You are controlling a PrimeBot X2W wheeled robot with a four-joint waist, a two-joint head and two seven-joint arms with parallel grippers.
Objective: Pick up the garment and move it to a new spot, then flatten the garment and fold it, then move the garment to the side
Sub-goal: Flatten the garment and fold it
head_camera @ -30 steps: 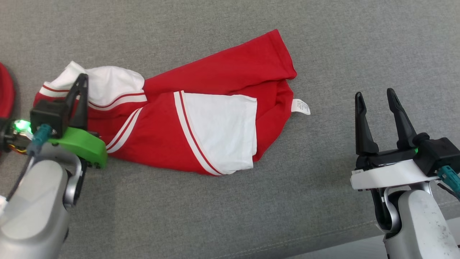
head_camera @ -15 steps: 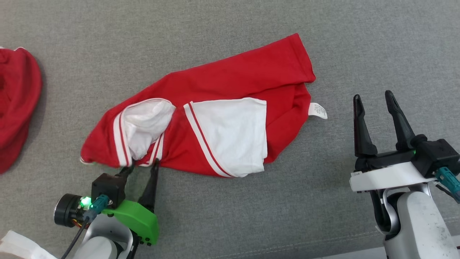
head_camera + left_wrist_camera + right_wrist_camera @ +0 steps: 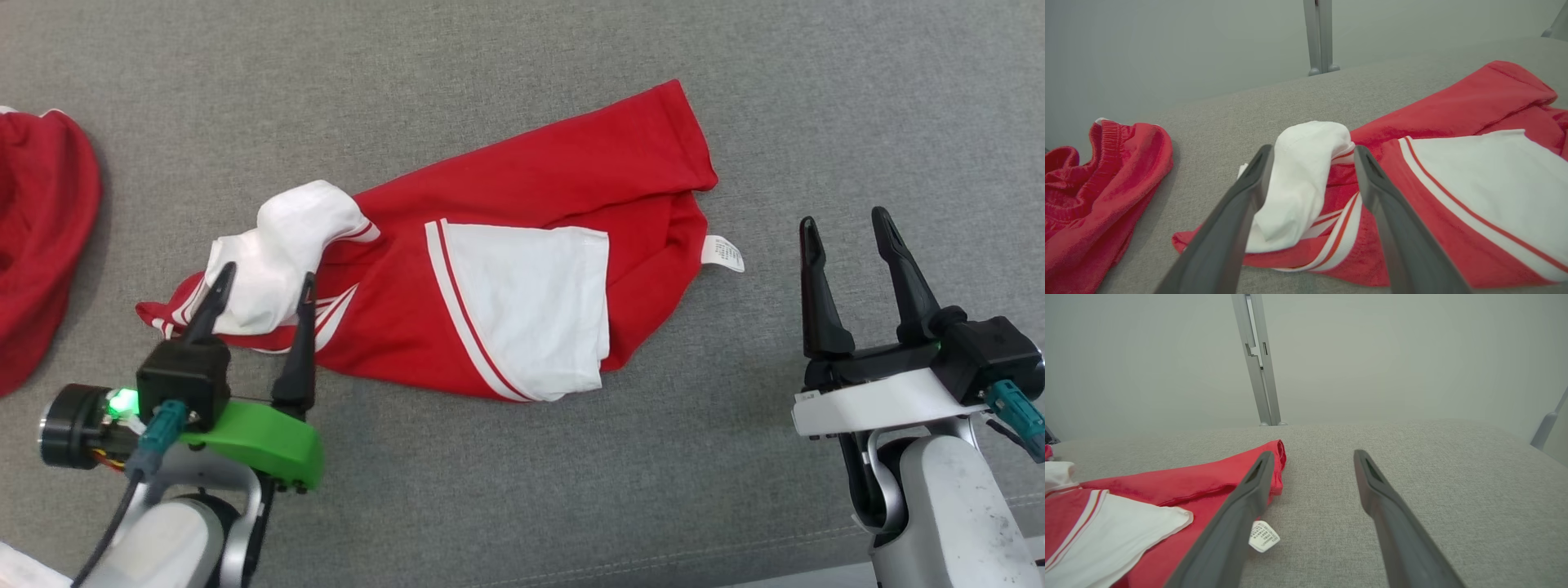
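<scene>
On my head feed the garment (image 3: 539, 188) — a red top with white panels and striped trim — lay crumpled near the middle of the grey fabric surface (image 3: 490, 490), its length running from lower left up to the right. A white sleeve (image 3: 286, 237) was bunched up at its left end. The left gripper (image 3: 268, 273) sat right there with its fingers spread apart, one on each side of that bunch, gripping nothing; I could not tell whether the tips touched the cloth. The care label (image 3: 723, 253) stuck out from the garment's right edge. The right gripper (image 3: 844, 219) hung to the right of the label, over bare surface — its fingers parted too, and empty. A second red cloth (image 3: 41, 229) lay heaped at the far left, apart from the garment.
</scene>
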